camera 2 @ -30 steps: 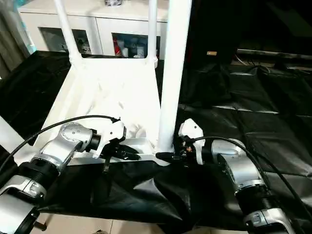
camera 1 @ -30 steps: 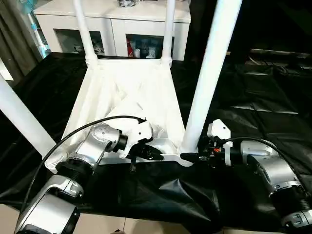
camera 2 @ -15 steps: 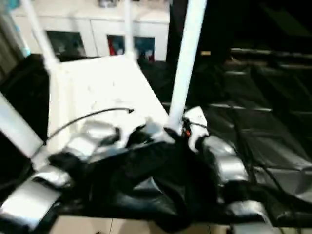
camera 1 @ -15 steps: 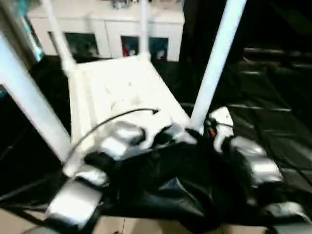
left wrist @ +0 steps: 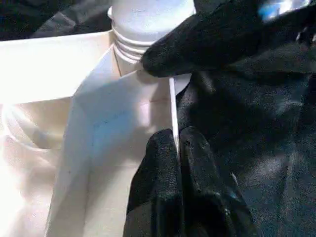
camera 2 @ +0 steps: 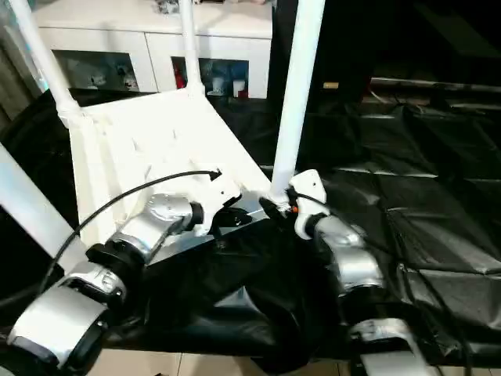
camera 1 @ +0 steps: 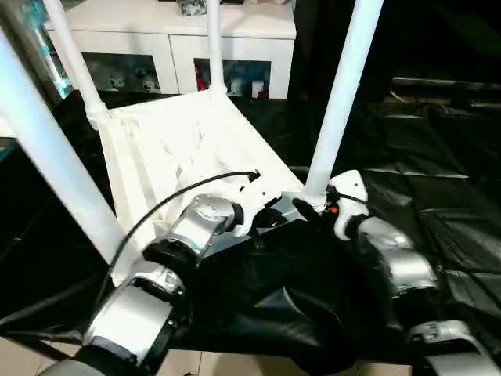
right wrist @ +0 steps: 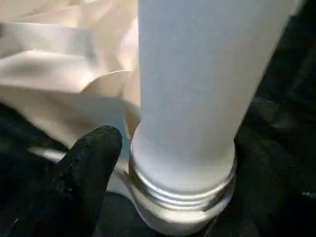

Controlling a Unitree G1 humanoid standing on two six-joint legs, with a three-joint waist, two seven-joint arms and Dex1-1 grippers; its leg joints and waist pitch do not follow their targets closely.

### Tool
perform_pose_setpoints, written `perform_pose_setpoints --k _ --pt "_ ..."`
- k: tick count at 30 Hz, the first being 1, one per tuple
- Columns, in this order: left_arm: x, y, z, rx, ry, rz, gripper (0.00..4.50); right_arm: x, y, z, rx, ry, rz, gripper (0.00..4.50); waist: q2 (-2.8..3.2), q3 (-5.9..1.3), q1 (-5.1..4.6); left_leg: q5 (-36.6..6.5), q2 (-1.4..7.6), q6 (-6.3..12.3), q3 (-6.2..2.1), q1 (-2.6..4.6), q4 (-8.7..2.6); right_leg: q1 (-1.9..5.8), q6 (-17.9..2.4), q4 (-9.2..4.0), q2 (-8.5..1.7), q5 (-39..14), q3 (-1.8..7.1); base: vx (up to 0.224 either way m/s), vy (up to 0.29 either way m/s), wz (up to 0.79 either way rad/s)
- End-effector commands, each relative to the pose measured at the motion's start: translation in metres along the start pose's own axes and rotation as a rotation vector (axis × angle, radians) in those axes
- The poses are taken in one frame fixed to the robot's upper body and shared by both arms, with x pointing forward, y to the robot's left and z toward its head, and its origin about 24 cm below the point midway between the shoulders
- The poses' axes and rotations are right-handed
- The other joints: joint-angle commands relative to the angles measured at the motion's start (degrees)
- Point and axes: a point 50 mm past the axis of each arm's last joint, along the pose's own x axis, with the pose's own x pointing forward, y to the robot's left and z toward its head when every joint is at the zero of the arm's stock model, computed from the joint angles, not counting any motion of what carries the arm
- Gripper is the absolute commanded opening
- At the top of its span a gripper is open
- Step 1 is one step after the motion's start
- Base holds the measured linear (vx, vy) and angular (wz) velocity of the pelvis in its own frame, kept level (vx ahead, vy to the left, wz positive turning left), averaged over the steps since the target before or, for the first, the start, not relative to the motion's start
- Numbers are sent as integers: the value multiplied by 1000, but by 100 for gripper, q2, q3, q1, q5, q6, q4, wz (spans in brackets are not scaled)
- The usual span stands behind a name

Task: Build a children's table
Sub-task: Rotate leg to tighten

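The children's table lies upside down on the black sheet, ribbed underside up, with all four white legs standing in its corner sockets. My left gripper is shut on the thin near rim of the top, close to the near-right corner. My right gripper straddles the base of the near-right leg. Its jaws are open, and one finger stands a little off the leg's ribbed collar. The near-left leg rises beside my left arm.
A white cabinet with glass doors stands just behind the table's far legs. The black sheet covers the floor to the right and bunches up in front of me. Pale floor shows at the near edge.
The table's far end has swung left and its near-right corner has moved away from me, both grippers going with it. The right jaws stand wider around the leg.
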Motion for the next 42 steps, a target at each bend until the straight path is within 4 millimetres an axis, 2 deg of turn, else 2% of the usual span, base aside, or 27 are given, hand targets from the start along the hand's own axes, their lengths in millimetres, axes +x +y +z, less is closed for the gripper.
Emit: perform_pose_setpoints --k 1,2,5,8,12,14,16,18,20,21,22,27,30,34,35,36,37,38,39,40,41,42 --pt "-4 -1 11 61 -82 -46 0 8 29 4 -1 -14 261 370 -109 -296 19 -859 267 749 -49 53 -381 285 -1527 -385 -258 48 210 0 0 0" --pt "-8 -1 10 74 -85 -68 0 5 27 5 5 -14 283 370 -97 -290 21 -804 265 826 -50 41 -379 277 -1561 -379 -259 97 207 0 0 0" --pt "-24 -3 -1 118 -68 -198 0 -11 22 4 -35 31 418 370 -93 -289 45 -801 301 814 -44 51 -383 278 -1651 -351 -236 76 185 0 0 0" --pt "-36 -4 -11 127 -36 -271 0 -20 18 3 -74 73 493 370 -60 -280 65 -794 320 802 -28 66 -386 245 -1720 -331 -235 128 188 0 0 0" --pt "-46 -5 -15 123 -33 -328 0 -27 13 3 -95 103 526 370 -61 -277 106 -848 330 694 -14 94 -392 229 -1797 -326 -243 69 198 0 0 0" --pt "-53 -5 -17 127 -34 -351 0 -28 9 6 -99 104 525 370 -98 -275 135 -833 334 683 -3 97 -394 228 -1783 -320 -244 55 206 0 0 0" --pt "-55 -5 -17 130 -36 -355 0 -27 9 7 -95 94 523 356 -75 -270 157 -833 339 621 2 106 -402 214 -1762 -317 -247 -8 209 0 0 0" --pt "-55 -5 -17 130 -41 -359 0 -26 10 8 -85 87 539 345 -121 -275 157 -769 335 609 19 100 -394 225 -1755 -305 -244 57 208 0 0 0" --pt "-55 -5 -17 129 -46 -355 0 -24 13 8 -82 87 551 334 -110 -279 165 -676 336 633 37 98 -380 219 -1746 -292 -244 143 210 0 0 0" --pt "-54 -5 -17 129 -47 -354 0 -24 13 8 -80 88 555 312 -114 -286 171 -622 335 649 47 97 -370 224 -1741 -283 -246 199 211 0 0 0" --pt "-54 -6 -17 127 -51 -353 0 -23 14 7 -77 90 564 300 -138 -291 179 -533 333 676 56 91 -359 226 -1735 -268 -246 268 212 0 0 0" --pt "-52 -7 -16 120 -63 -343 0 -23 17 5 -58 90 581 273 -144 -290 192 -475 332 718 68 91 -349 217 -1708 -268 -240 233 216 0 0 0" --pt "-50 -6 -16 115 -66 -320 0 -24 18 2 -42 86 567 272 -146 -290 197 -462 332 733 72 97 -344 209 -1700 -267 -238 220 218 0 0 0" --pt "-43 -1 -14 98 -56 -223 0 -21 16 -4 -17 82 478 270 -163 -272 196 -616 325 641 70 92 -357 208 -1627 -302 -248 -93 224 0 0 0" --pt "-31 4 -8 66 -71 -120 0 -13 12 -12 -3 87 328 270 -126 -263 160 -719 327 572 78 97 -364 156 -1601 -319 -247 -245 241 0 0 0" --pt "-24 6 -3 48 -80 -66 0 -8 10 -16 10 91 238 270 -141 -255 149 -908 318 407 62 137 -378 165 -1563 -366 -263 -507 240 0 0 0" --pt "-20 6 0 37 -84 -32 0 -6 10 -18 18 94 182 270 -152 -246 112 -993 306 274 51 116 -404 180 -1482 -391 -256 -770 235 0 0 0" --pt "-13 6 4 24 -87 -4 0 -1 9 -20 28 97 107 269 -165 -248 113 -1048 303 231 44 117 -412 194 -1439 -404 -267 -894 230 0 0 0" --pt "-7 5 8 14 -89 22 0 4 10 -21 38 102 44 269 -102 -238 85 -1124 293 205 41 116 -420 184 -1378 -430 -252 -1003 235 0 0 0" --pt "-5 4 9 10 -91 29 0 5 11 -22 44 102 25 269 -116 -226 75 -1208 294 192 52 135 -425 155 -1350 -456 -244 -1080 242 0 0 0" --pt "0 3 12 2 -94 44 0 8 12 -22 56 103 -15 269 -125 -223 58 -1343 282 154 45 135 -431 161 -1288 -473 -243 -1266 244 0 0 0" --pt "7 0 16 -5 -97 52 0 15 16 -22 85 96 -69 269 -81 -236 73 -1358 284 128 27 135 -441 179 -1224 -480 -255 -1334 240 0 0 0"
